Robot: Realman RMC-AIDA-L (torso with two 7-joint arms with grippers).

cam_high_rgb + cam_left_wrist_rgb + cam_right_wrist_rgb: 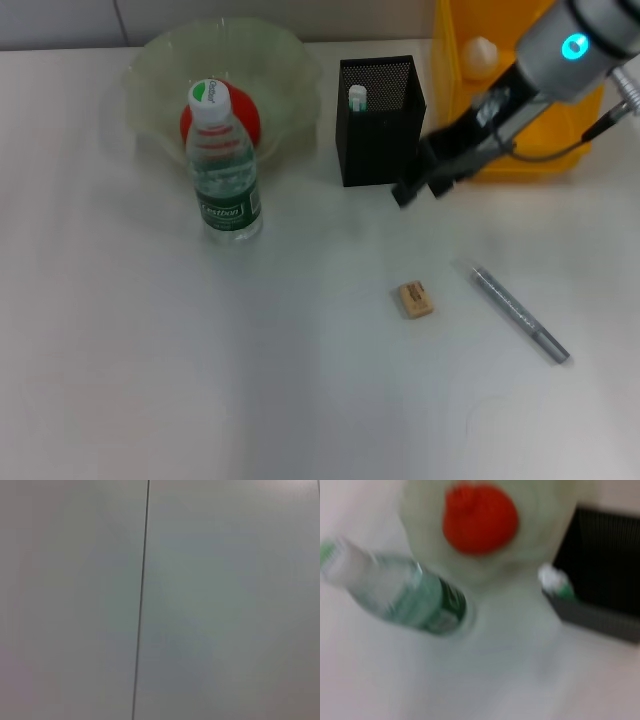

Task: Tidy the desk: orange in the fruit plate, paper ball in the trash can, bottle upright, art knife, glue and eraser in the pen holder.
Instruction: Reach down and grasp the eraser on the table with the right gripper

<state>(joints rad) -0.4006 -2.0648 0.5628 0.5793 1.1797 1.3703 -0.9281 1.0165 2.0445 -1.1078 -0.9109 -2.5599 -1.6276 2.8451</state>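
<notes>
The orange [249,119] lies in the pale green fruit plate [160,60] at the back left. The bottle [222,170] stands upright just in front of the plate. The black mesh pen holder [385,140] holds a white-and-green glue stick [357,97]. The paper ball [480,55] sits in the yellow trash can [455,110]. My right gripper [420,190] hangs open and empty by the pen holder's front right corner. The tan eraser [415,299] and the grey art knife [520,312] lie on the table in front of it. The right wrist view shows the orange [480,517], bottle [415,597], pen holder [605,580] and glue [555,582].
The white table [200,380] stretches wide at the front and left. The trash can stands close to the right of the pen holder. My left arm is out of the head view; the left wrist view shows only a plain grey surface with a thin dark line [142,600].
</notes>
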